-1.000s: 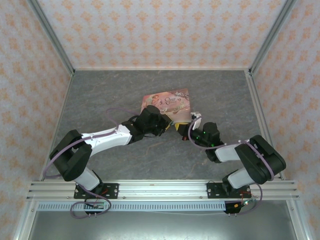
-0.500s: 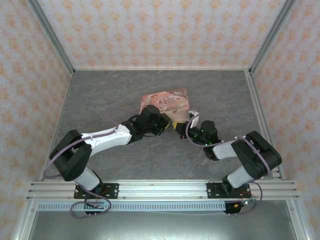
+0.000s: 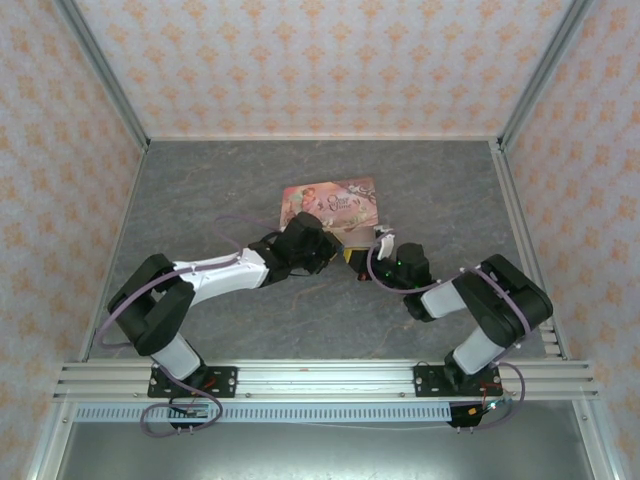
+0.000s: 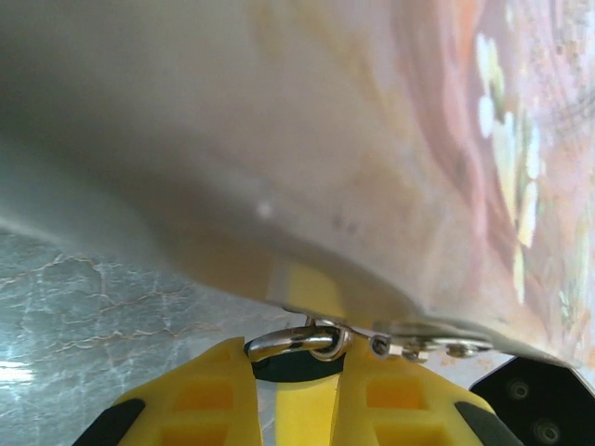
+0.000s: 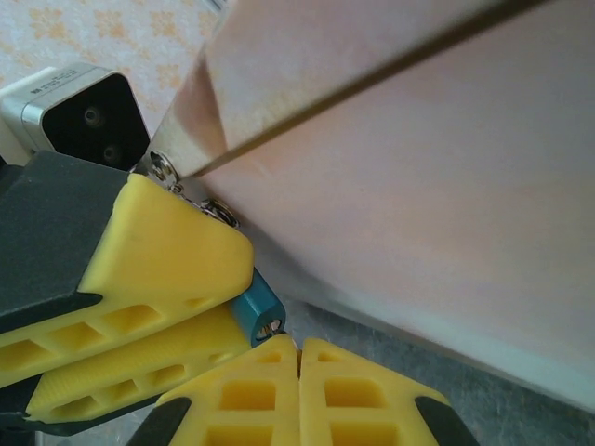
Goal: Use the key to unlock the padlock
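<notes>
A: Item: padlock (image 5: pixel 258 311), teal. Location?
B: Clamped in the left end effector (image 4: pixel 297 360), at the near edge of the pink tin (image 3: pixel 330 203). The right end effector (image 5: pixel 299 364), fingers pressed together, is at its free end.

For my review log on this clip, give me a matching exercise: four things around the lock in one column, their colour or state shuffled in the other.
Things
1. padlock
2. tin
3. shackle
4. right gripper's fingers

Descriptions
A. silver metal loop
B. yellow, pressed together
C. blue-teal, held in the left gripper
D. pink, with an illustrated lid

Pairs: 1-C, 2-D, 3-A, 4-B
</notes>
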`<control>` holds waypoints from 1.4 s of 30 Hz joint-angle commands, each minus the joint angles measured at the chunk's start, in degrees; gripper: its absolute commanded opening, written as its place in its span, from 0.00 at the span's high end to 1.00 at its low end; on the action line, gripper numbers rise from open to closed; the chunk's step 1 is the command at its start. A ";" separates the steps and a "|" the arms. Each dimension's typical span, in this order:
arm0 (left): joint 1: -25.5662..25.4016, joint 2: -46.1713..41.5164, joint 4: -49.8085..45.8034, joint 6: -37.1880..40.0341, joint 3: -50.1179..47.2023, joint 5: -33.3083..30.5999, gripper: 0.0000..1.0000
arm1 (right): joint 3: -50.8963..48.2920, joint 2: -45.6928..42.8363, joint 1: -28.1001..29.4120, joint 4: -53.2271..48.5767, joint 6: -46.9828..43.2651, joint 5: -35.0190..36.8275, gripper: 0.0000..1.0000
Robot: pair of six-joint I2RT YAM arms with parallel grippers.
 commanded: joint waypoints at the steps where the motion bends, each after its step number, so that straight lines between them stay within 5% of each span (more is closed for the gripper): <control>1: -2.25 1.42 2.12 0.98 -0.45 5.71 0.88 | -0.51 1.82 1.85 8.20 1.61 1.12 1.00; 10: -2.24 4.23 3.93 1.52 -2.13 4.61 0.81 | -1.70 5.90 3.41 10.98 4.98 4.28 1.00; 16: -1.62 4.06 5.92 1.42 -3.64 3.23 0.56 | -2.97 7.03 4.13 11.18 6.94 7.25 1.00; 27: 1.01 -7.12 2.84 4.18 -9.49 -0.61 0.31 | -3.40 8.12 5.42 12.15 12.86 8.70 1.00; 34: 2.63 -16.27 8.54 5.47 -17.74 -4.40 0.31 | -3.53 4.15 7.03 8.64 18.90 10.66 1.00; 42: 2.62 -15.37 19.55 4.37 -22.37 -2.57 0.35 | -0.38 -3.83 9.87 -5.69 23.20 12.80 1.00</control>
